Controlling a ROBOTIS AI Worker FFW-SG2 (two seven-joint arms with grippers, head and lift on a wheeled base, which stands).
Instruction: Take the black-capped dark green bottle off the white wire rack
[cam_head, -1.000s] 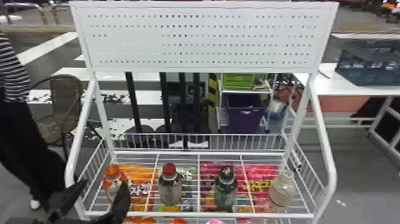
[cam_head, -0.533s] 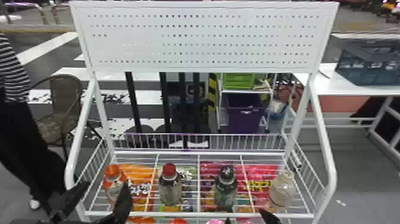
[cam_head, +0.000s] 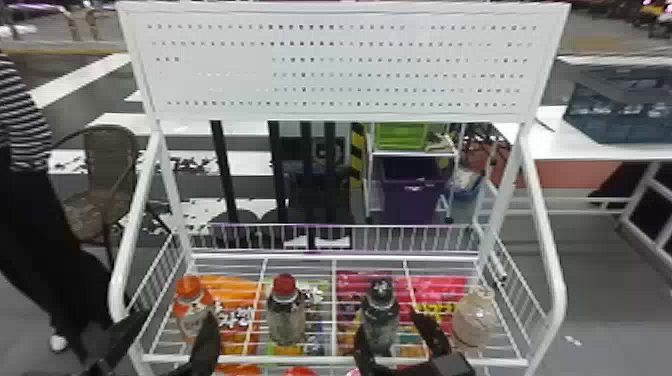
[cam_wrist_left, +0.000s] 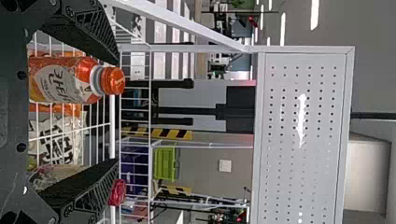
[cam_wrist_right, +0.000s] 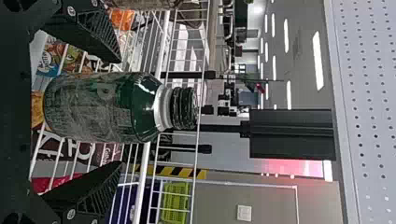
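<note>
We seem to be at a shop-style display in a large hall: bottles (cam_head: 381, 320) on a white wire rack (cam_head: 250, 359), bright packets (cam_head: 232, 297), ceiling strip lights (cam_wrist_right: 318, 60).

In the head view, 1 finger of the black left gripper (cam_head: 177, 316) hides part of the orange-capped bottle (cam_head: 188, 307) near the white wire rack's (cam_head: 330, 360) front-left corner; 1 finger of the black right gripper (cam_head: 387, 322) covers part of the black-capped dark green bottle (cam_head: 382, 315). Below the front edge, 1 red top (cam_head: 300, 372) and 1 pink top (cam_head: 353, 372) are cut off.
</note>
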